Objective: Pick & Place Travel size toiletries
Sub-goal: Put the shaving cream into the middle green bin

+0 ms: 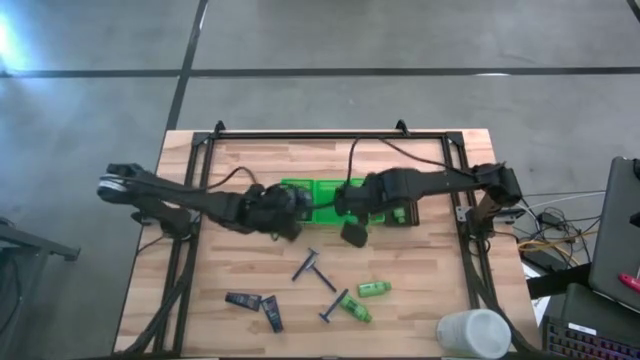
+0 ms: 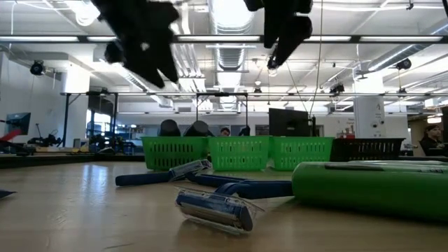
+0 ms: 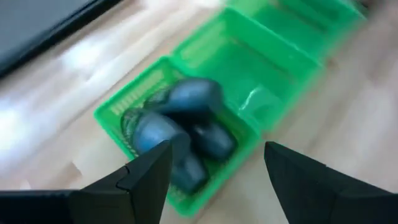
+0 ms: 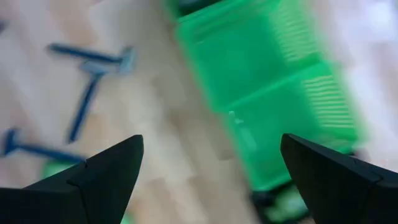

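Our left gripper (image 3: 214, 171) hangs over the left end compartment of the green three-compartment tray (image 1: 325, 190), its fingers spread apart with nothing between them. Directly beneath it, in the left wrist view, that end compartment holds a heap of grey oval bottles (image 3: 180, 127), several of them lying against one another. The next compartment along looks bare in that view apart from a pale glint on its floor.

Our right gripper (image 4: 208, 165) is wide open and empty, hovering above the table just in front of the tray's right half. In its wrist view we see the green tray beside it and blue razors (image 4: 93, 62) lying on the wood.

Further out on the table, in the high view, three razors (image 1: 310, 266) lie in front of the tray, two nearer it and one closer to the front edge. Two green mini bottles (image 1: 373, 289) rest beside them to the right, and two dark flat tubes (image 1: 243, 299) lie near the front left. A pale round container (image 1: 473, 333) sits at the front right corner.
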